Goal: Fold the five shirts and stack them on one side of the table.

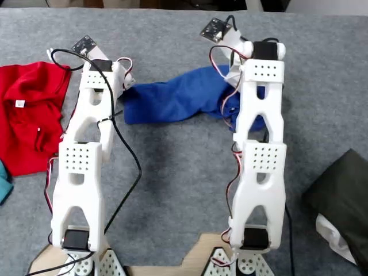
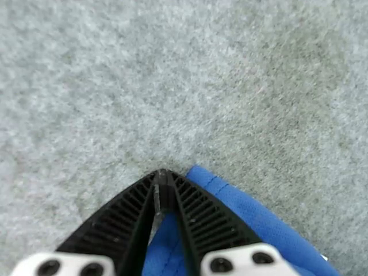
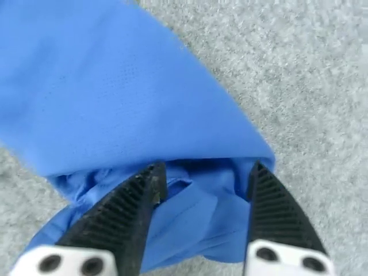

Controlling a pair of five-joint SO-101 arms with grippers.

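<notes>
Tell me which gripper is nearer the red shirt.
Left. Left gripper holds the blue shirt's end nearest the red shirt; right gripper is over its far end.

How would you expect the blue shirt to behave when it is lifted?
Probably floppy: the blue shirt lies bunched and folded over itself. Likely light, since its thin fabric drapes loosely by the right gripper.

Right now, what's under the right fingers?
The blue shirt: a folded layer with bunched cloth below it, between the open right fingers. Grey table shows beside it. Whatever lies beneath the shirt is covered.
</notes>
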